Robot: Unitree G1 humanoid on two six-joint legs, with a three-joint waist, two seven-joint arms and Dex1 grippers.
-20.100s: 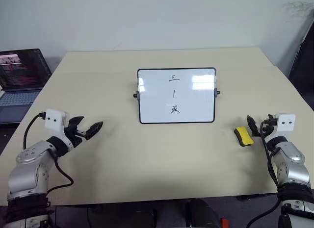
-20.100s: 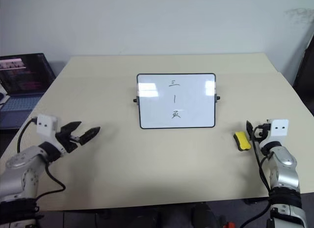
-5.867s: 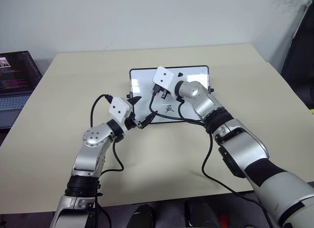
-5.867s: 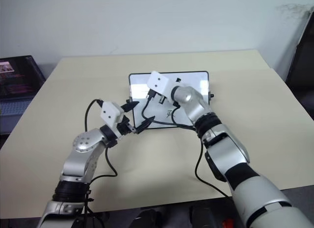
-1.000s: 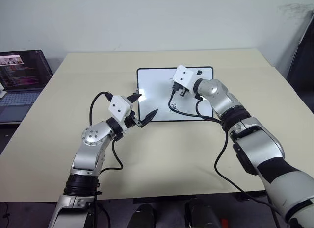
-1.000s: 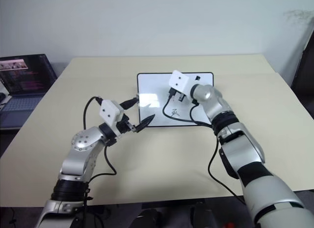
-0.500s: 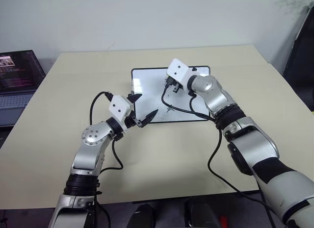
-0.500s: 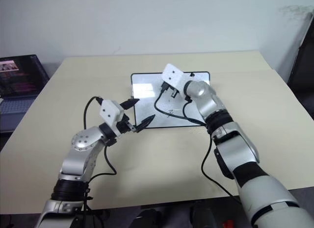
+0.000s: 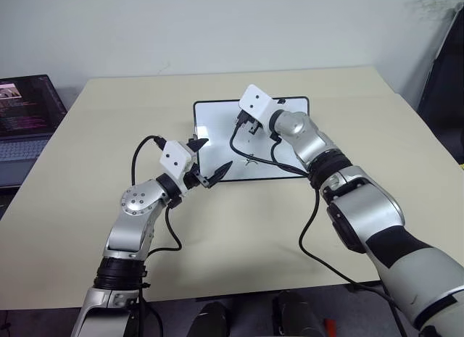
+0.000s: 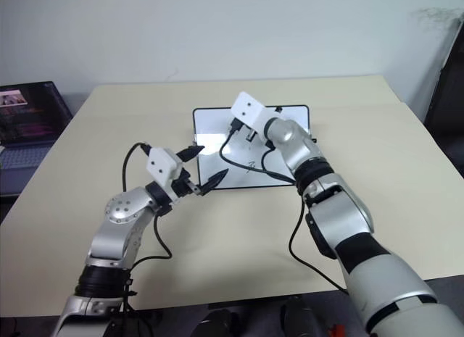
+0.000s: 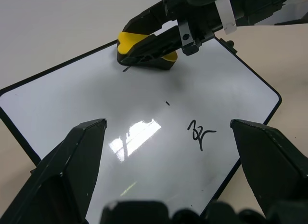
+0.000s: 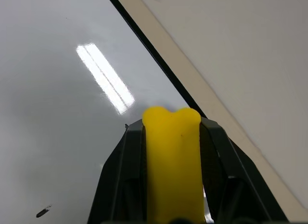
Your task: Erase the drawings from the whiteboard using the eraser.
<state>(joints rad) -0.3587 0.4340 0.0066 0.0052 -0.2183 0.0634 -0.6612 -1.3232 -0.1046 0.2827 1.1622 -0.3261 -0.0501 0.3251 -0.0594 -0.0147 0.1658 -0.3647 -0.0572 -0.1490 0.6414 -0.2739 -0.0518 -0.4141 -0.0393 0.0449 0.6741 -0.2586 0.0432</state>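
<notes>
The beige table (image 9: 239,228) spreads broadly on every side of the whiteboard (image 9: 217,134), with bare top toward the far edge, toward the right edge and across the near half, so open room surrounds the board. The whiteboard, a glossy white panel in a thin black frame with rounded corners, lies near the middle of the table, somewhat toward its far edge. A laptop (image 9: 25,116) with a lit screen stands well apart from the whiteboard, beyond the table's left edge. The right gripper (image 11: 144,43) reaches over the upper part of the whiteboard, its two black fingers pressed against the sides of the eraser (image 11: 144,48), a small yellow block with a dark underside that rests on the white surface near the board's far edge. The left gripper (image 9: 210,163) hovers at the whiteboard's lower left corner, its fingers spread apart with nothing between them. Of the drawings (image 11: 199,135), a small scribbled character sits on the lower middle of the whiteboard, a tiny dark fleck (image 11: 167,103) lies between it and the eraser, and a short dark trace shows just beside the eraser's end.
</notes>
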